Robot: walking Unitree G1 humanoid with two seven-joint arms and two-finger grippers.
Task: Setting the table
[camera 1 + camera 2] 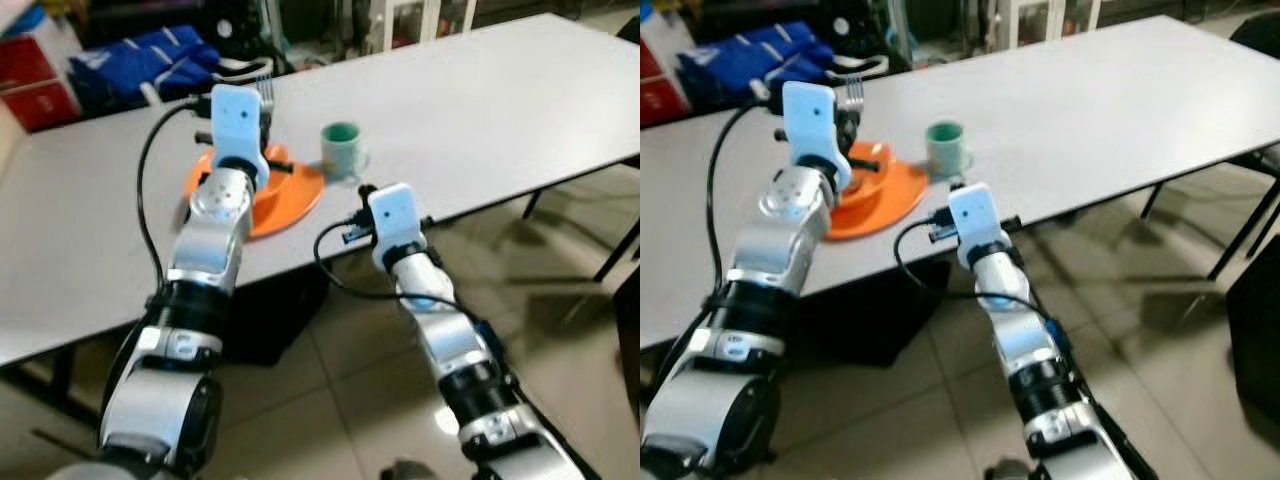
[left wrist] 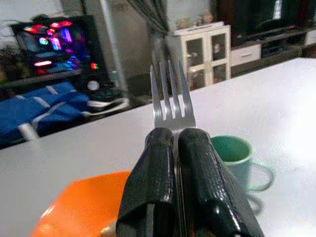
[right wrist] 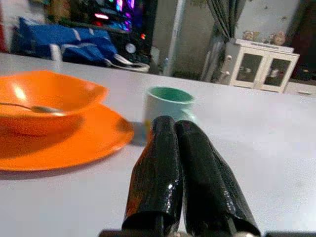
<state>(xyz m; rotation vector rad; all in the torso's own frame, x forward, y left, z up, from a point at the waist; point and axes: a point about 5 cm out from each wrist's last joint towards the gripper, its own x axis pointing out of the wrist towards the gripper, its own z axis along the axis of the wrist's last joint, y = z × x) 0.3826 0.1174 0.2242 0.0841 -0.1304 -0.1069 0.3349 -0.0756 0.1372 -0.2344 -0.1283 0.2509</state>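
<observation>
The left pincer [image 2: 175, 143] is clamped tight on a metal fork [image 2: 171, 96], whose tines stand up past the black fingertips [image 2: 197, 158]. It holds the fork above the orange plate [image 1: 295, 200], over the side of the plate away from the robot. An orange bowl [image 3: 49, 98] sits on that plate, and a spoon [image 3: 34, 107] lies inside the bowl with its handle resting toward the rim. Just beside the plate, on the robot's right of it, stands a green mug [image 1: 342, 148] with its handle turned away from the plate; mug and plate are near one another but apart.

The right pincer [image 3: 175, 131] has its two fingers pressed together with nothing between them. It hovers low at the near edge of the grey desk [image 1: 500, 90], pointing toward the mug, which stands a little beyond it.

The desk stretches well off to the robot's right. Behind it, on the robot's left, lie a blue bag [image 1: 140, 60] and red boxes [image 1: 40, 85]. A white cabinet [image 2: 210, 54] with glass doors stands farther back.
</observation>
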